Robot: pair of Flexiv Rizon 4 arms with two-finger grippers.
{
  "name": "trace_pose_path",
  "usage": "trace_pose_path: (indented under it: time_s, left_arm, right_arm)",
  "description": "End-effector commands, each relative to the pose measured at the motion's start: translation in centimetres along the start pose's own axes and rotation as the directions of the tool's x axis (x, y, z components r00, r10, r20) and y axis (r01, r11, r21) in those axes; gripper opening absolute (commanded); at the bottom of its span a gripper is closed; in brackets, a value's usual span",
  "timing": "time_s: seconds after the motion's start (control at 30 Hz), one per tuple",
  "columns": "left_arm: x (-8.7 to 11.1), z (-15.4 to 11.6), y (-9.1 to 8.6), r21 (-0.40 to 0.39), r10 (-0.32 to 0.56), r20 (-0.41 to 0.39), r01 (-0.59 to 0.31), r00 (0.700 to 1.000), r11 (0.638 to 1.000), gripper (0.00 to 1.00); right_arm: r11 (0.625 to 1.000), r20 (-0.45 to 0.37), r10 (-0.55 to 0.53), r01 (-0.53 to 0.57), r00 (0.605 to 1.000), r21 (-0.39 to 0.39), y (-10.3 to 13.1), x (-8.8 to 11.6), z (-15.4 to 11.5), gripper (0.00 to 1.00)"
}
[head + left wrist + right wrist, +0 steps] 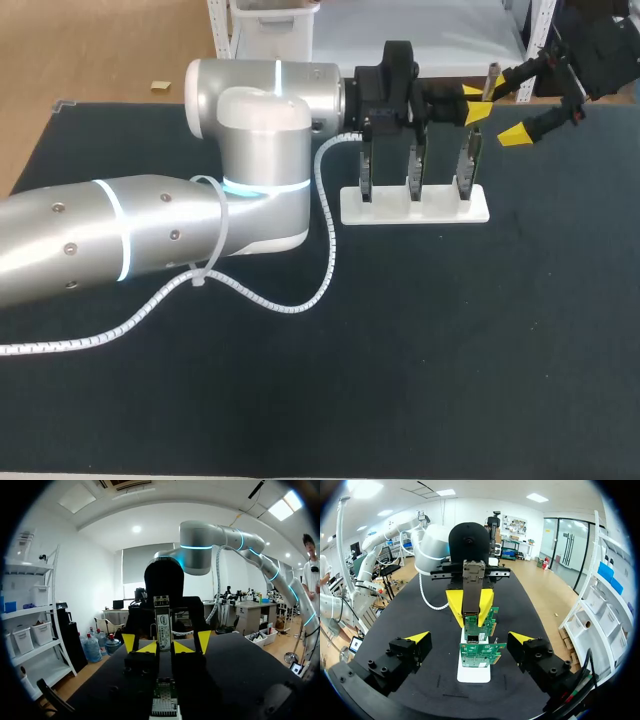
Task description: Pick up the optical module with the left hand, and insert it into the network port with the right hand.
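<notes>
Table [470,360]: dark matte top. Single item standing directly on it: white rectangular base [440,211], far side, right of middle. Base holds three green circuit boards [466,172], upright, in row.

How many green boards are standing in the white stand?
3, upright in a row on the white stand: the left board, the middle board and the right board. None seem hidden.

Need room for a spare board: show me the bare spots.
Bare table on the near side of the white stand, between the cable and its right edge. Crowded over the stand: left gripper, optical module, right gripper.
</notes>
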State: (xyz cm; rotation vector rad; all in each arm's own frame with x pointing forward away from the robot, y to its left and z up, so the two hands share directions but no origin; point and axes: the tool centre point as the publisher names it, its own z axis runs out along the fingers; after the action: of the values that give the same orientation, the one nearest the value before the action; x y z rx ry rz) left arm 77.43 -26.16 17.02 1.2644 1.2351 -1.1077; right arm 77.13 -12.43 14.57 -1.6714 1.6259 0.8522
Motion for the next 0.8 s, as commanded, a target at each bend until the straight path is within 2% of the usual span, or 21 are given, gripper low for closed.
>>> trace_pose_path:
  time_s: [0.03, 0.17, 0.4, 0.53, 0.8]
  left_arm:
    - [0.0, 0.2, 0.4, 0.007, -0.001, -0.002, 0.001, 1.0, 1.0, 0.0]
    - [0.0, 0.2, 0.4, 0.007, -0.001, -0.002, 0.001, 1.0, 1.0, 0.0]
    - [0.0, 0.2, 0.4, 0.007, -0.001, -0.002, 0.001, 1.0, 1.0, 0.0]
    - [0.0, 0.2, 0.4, 0.007, -0.001, -0.002, 0.001, 1.0, 1.0, 0.0]
    - [0.0, 0.2, 0.4, 0.007, -0.001, -0.002, 0.001, 1.0, 1.0, 0.0]
  right_arm:
    - [1.0, -0.002, 0.0, 0.0, 1.0, 0.005, 0.2, 0.0, 0.0, 1.0]
    - [1.0, 0.0, -0.003, 0.003, 1.0, 0.007, 0.1, -0.1, -0.2, 1.0]
    - [0.996, -0.017, -0.034, 0.035, 0.999, 0.084, -1.1, -1.3, -2.3, 1.0]
    - [0.995, 0.024, -0.03, 0.027, 0.999, 0.098, -1.6, -2.5, -3.4, 1.0]
    - [0.997, 0.086, -0.008, 0.001, 0.996, 0.079, -1.7, -4.7, -4.3, 1.0]
